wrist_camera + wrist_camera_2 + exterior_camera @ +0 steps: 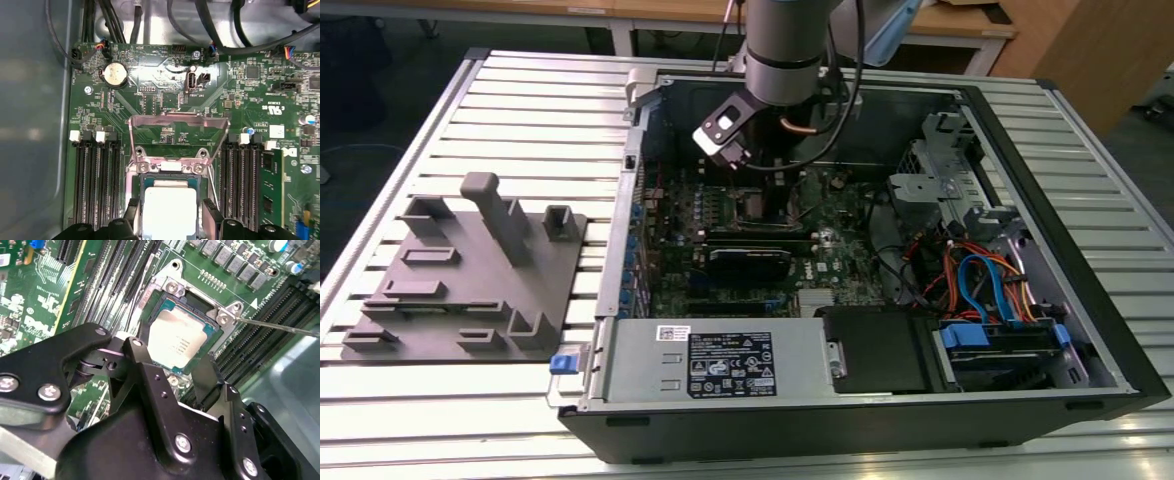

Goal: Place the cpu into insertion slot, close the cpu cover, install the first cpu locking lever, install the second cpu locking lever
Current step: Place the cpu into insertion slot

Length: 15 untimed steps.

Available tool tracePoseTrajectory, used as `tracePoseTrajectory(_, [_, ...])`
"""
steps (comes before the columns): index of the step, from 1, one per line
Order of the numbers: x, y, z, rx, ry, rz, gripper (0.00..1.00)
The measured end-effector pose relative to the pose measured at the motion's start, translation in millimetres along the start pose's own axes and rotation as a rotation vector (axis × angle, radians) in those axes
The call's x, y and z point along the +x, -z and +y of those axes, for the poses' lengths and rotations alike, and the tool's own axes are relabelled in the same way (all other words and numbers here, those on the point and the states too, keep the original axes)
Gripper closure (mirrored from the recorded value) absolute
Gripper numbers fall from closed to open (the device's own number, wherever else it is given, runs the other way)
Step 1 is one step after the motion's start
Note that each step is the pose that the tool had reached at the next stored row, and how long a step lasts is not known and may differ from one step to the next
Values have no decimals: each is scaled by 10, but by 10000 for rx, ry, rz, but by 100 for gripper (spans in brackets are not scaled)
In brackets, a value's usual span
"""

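1. The black gripper (177, 371) is closest to the lens. Its two fingers (150, 385) bracket the small flat silvery-grey square cpu (175, 342) on opposite edges. I judge the jaws open around the chip, though a light hold would look much the same.
2. The cpu lies in the small dark square insertion slot (195, 300) with its silvery rim, on the green motherboard (150, 90). The socket probably keeps the chip level and aligned over the contacts.
3. The thin silvery windowed cpu cover (175, 119) is tipped back on its hinge on the far side of the socket, which leaves the slot open from above.
4. A thin steel rod (280, 326) runs out from one socket corner. I take it for a locking lever, swung free.
5. Long black memory slots (97, 180) flank the socket to left and right.
6. The gripper's body covers the near half of the socket, so I cannot tell whether the chip is fully seated.
7. In the exterior view, the grey arm (781, 60) reaches into the far part of the open black computer case (854, 430), and its wrist hangs above the socket.
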<state>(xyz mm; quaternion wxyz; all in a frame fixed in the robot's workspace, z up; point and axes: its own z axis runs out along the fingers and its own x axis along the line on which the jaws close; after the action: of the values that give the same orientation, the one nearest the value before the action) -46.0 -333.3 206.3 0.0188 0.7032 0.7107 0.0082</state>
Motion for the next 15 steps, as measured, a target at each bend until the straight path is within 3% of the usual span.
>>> tracePoseTrajectory(4, [0,45,2,16,0,0,41])
tracePoseTrajectory(11, [-1,46,2,19,1,0,77])
tracePoseTrajectory(15, [-1,46,2,20,1,0,89])
